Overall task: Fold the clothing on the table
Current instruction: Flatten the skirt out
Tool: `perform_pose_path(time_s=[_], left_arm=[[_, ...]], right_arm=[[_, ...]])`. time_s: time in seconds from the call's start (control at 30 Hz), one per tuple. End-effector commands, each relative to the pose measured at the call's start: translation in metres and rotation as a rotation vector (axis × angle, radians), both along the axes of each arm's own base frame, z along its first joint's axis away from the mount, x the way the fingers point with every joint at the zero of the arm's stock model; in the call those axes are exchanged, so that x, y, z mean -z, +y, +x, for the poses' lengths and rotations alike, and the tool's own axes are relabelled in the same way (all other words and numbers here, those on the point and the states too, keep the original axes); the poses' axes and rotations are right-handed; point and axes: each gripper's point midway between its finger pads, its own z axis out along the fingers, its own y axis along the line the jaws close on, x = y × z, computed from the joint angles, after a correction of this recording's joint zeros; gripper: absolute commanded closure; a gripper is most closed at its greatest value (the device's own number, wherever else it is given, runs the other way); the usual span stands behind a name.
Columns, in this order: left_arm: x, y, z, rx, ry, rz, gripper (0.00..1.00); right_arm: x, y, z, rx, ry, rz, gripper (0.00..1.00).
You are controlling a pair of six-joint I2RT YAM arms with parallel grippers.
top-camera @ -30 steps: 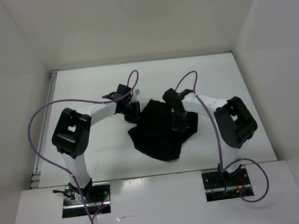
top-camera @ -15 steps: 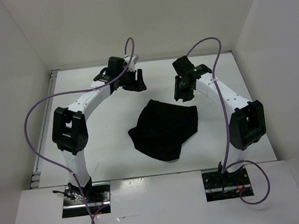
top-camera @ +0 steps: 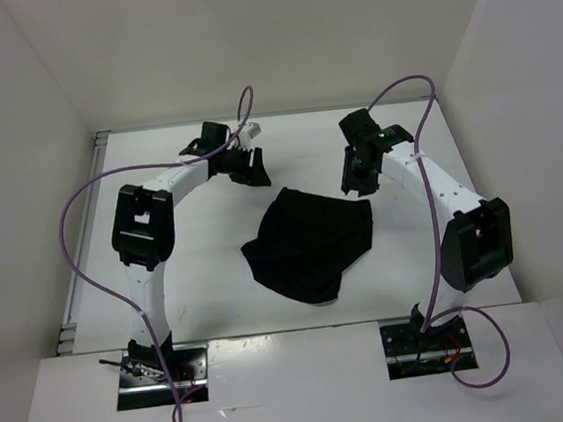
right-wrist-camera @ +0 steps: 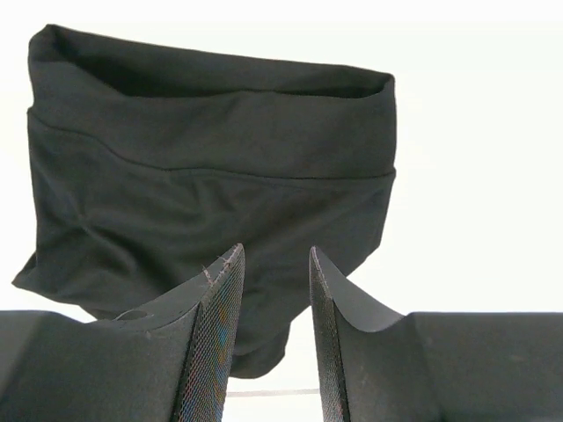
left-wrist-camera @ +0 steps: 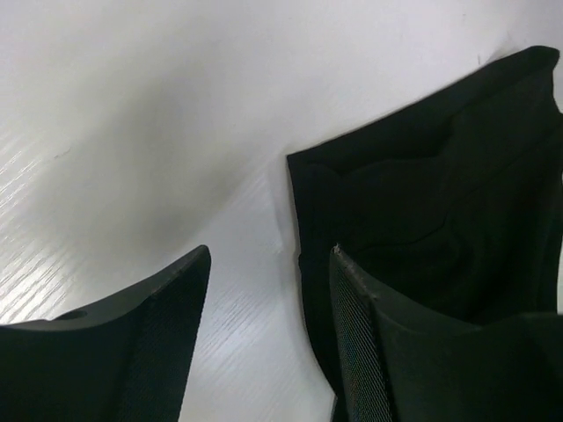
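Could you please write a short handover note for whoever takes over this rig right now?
Left gripper: open, empty, just beyond the cloth's far left corner.
Right gripper: open, empty, by the far right corner.
Things: the small black piece of soft clothing lies mid-way on the flat white table, between the arms, with neither gripper on it.
Done: it looks doubled over, with a banded hem along one edge.
Left: the outline is uneven, so it probably needs squaring up, perhaps another fold.
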Motion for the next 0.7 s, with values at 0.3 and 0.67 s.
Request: perform_pose_path(time_s=[0.3,0.67], left_arm=[[0.017,-0.027,-0.009,0.121,0.05,-0.15,0.46],[0.048,-0.043,-0.025,0.162,0.114,-0.147,0.52]], right_arm=[[-0.009,-0.019,-0.008,0.069,-0.009,-0.025,0.59],[-0.011,-0.033,-0.007,0.104,-0.004,-0.044,0.59]])
